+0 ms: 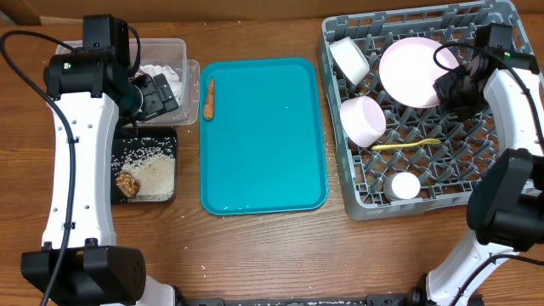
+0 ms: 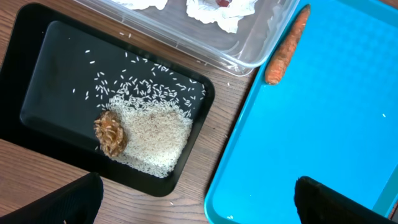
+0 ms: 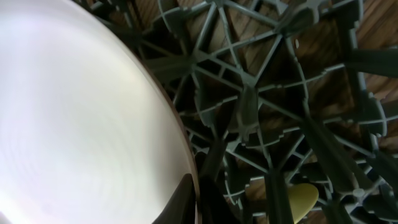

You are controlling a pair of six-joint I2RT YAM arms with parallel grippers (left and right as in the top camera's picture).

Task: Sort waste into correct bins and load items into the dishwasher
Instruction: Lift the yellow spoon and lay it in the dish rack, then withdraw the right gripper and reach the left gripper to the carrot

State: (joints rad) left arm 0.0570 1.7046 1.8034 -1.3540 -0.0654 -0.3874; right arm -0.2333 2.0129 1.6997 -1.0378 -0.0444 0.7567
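Rack (image 1: 450, 183) is loaded. Plate (image 1: 412, 72) is set among its pegs for support, right gripper (image 1: 455, 85) closed at the rim (grip unconfirmed). On teal tray (image 1: 263, 136) edge, carrot (image 1: 208, 98) is unsorted, so left gripper (image 1: 157, 92) is held open, empty, beside it.

Glossy smooth plastic teal tray (image 1: 263, 144), wood-grain table (image 1: 255, 255), matt grey plastic rack (image 1: 357, 191), clear plastic tub (image 1: 174, 44), glossy white plate (image 3: 74, 124).

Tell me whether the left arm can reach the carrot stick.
Probably yes: the carrot stick lies uncovered at the teal tray's left edge, and the open left gripper hangs close beside it. The clear tub alongside may crowd one finger.
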